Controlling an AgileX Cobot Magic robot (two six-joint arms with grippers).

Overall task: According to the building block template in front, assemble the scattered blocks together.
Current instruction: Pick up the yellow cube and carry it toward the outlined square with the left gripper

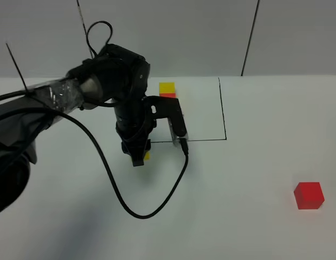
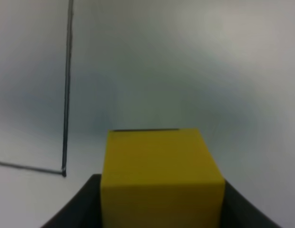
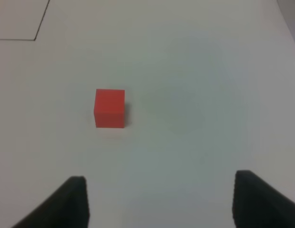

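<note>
The building block template (image 1: 167, 91), a yellow cube joined to a red cube, sits at the back inside the thin black-line rectangle (image 1: 223, 111). My left gripper (image 1: 139, 158) stands just in front of the rectangle's near line, shut on the loose yellow cube (image 1: 147, 156), at or just above the table. In the left wrist view the yellow cube (image 2: 159, 171) fills the space between the dark fingers (image 2: 76, 209). The loose red cube (image 1: 309, 195) lies alone at the front right. In the right wrist view my right gripper (image 3: 162, 204) is open and empty, short of the red cube (image 3: 110, 108).
The left arm's black cable (image 1: 130, 208) loops over the white table in front of the gripper. A corner of the black line shows in the left wrist view (image 2: 64, 171) and another in the right wrist view (image 3: 35, 38). A wall stands behind the table.
</note>
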